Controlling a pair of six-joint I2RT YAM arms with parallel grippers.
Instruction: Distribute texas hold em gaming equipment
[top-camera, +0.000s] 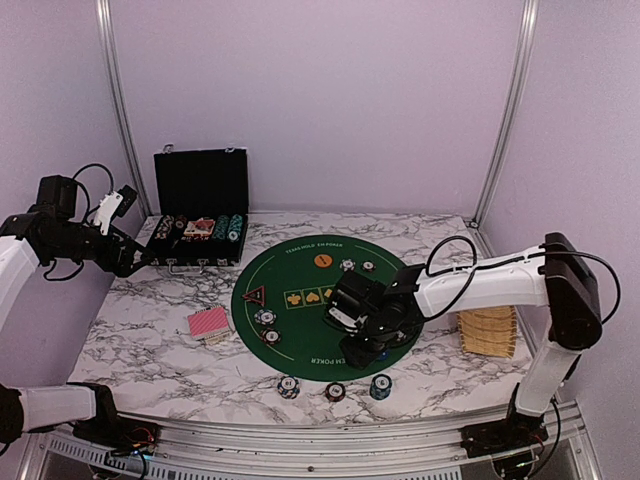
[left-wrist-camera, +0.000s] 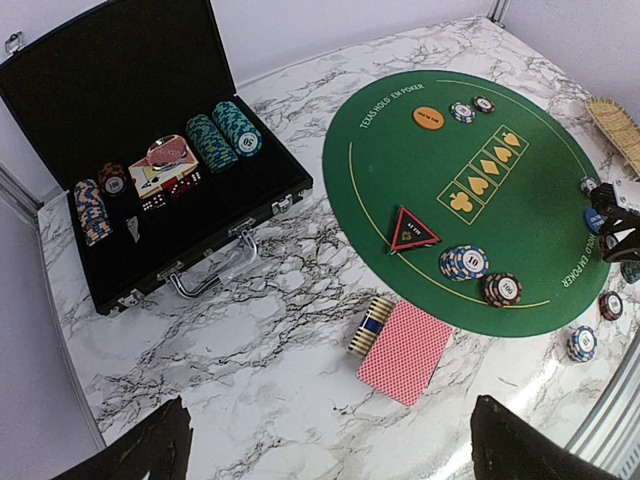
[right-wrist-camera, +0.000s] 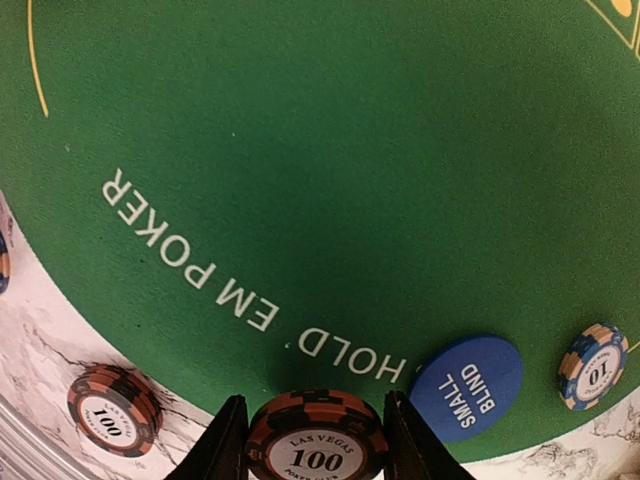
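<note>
Right claw (right-wrist-camera: 315, 435) clamps a dark red chip (right-wrist-camera: 317, 458) at the mat (right-wrist-camera: 300, 150) edge; we note bare mat ahead. Left claw (left-wrist-camera: 330, 450): apart.

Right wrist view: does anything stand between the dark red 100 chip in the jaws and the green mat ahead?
Nothing visible does. The mat ahead of the 100 chip is bare. The Small Blind button lies to its right, a second 100 chip to its left on the marble.
</note>
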